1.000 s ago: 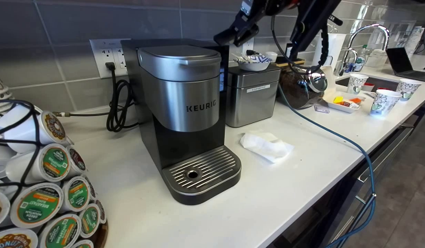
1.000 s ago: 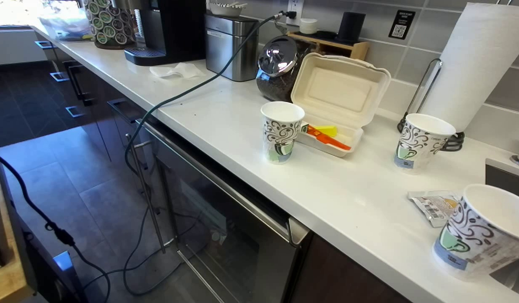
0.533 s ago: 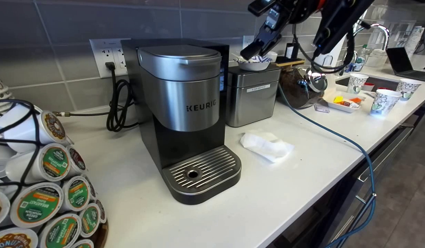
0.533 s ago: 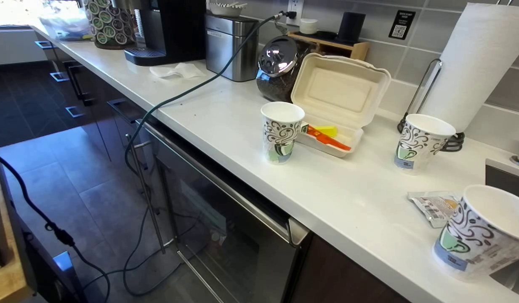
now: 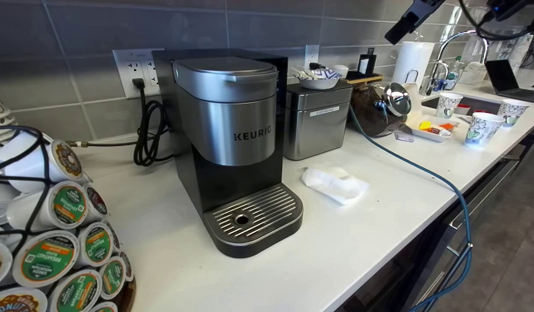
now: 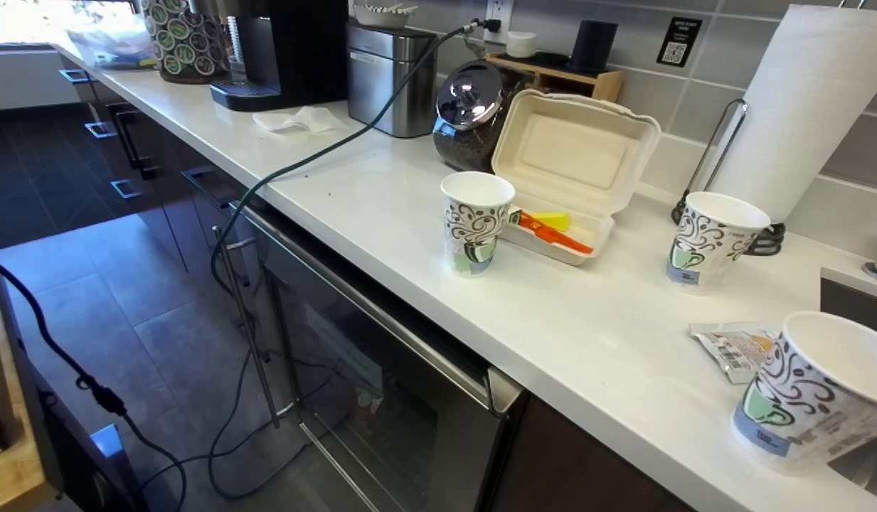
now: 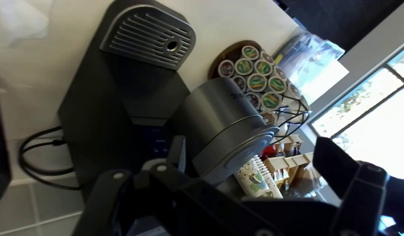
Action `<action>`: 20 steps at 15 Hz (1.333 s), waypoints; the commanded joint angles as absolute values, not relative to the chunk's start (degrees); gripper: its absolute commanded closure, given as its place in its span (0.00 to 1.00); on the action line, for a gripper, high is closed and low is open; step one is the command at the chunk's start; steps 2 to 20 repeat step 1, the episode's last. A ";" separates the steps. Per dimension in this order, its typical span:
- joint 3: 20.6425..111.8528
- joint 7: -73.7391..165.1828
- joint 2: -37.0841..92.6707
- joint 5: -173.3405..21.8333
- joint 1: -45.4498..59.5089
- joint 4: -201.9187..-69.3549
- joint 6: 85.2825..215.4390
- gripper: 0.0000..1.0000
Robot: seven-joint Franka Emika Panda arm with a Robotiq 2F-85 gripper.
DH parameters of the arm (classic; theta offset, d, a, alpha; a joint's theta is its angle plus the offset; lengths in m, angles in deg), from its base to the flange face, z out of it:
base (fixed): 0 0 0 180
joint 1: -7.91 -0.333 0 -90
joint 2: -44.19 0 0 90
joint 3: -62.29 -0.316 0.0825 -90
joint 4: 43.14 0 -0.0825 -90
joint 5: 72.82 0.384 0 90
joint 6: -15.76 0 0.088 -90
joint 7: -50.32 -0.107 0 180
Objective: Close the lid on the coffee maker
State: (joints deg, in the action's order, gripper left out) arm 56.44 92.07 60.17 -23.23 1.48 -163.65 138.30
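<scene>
- Looks like a kitchen or break room
- Has sink (image 6: 847, 295), faucet (image 5: 469, 32) and tiled wall (image 5: 271, 26)
- Keeps a coffee maker (image 5: 232, 130), pods (image 5: 69, 204) and paper cups (image 5: 484, 129) on the table (image 5: 336, 242)

Gripper (image 7: 250, 144) observed with fingers (image 7: 333, 163) spread wide apart, per the wrist view. In an exterior view, one dark fingertip (image 5: 401, 30) slants down and leftward from the top edge. Part of the arm (image 5: 511, 8) shows at upper right; most lies out of frame, so its pose cannot be fully established.
</scene>
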 commanded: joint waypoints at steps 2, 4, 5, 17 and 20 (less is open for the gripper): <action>57.63 91.05 63.20 -24.41 0.38 -166.51 140.85 0.00; 57.63 91.05 63.20 -24.41 0.38 -166.51 140.85 0.00; 57.63 91.05 63.20 -24.41 0.38 -166.51 140.85 0.00; 57.63 91.05 63.20 -24.41 0.38 -166.51 140.85 0.00; 57.63 91.05 63.20 -24.41 0.38 -166.51 140.85 0.00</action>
